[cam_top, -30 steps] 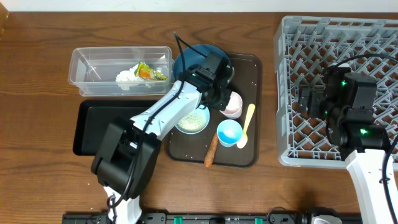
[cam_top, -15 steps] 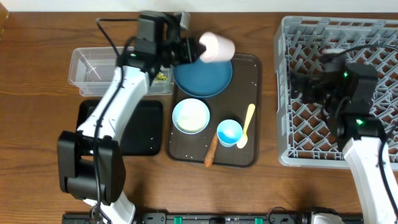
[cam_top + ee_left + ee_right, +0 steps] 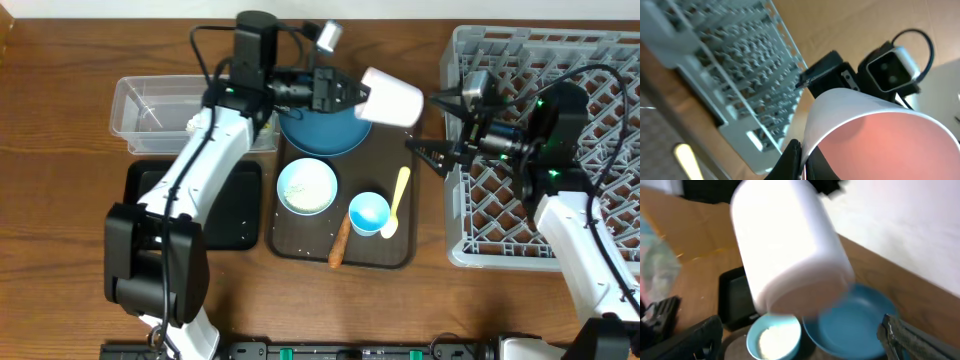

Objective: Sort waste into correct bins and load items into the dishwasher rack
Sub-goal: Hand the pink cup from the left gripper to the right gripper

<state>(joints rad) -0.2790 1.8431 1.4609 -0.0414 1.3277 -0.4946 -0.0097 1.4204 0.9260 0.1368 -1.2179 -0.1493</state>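
Small pink plastic cup (image 3: 392, 97), judged light, rigid and slick, hangs sideways above the dark brown tray's (image 3: 412, 205) far right, left gripper (image 3: 355, 92) clamped on its rim; right gripper (image 3: 432, 125), spread apart, should take its closed base.

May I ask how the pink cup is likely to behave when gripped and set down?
The pink cup looks small and thin-walled, so probably light yet stiff. Held only at its rim by the left gripper, it may swivel. Laid on its round side, it could roll.
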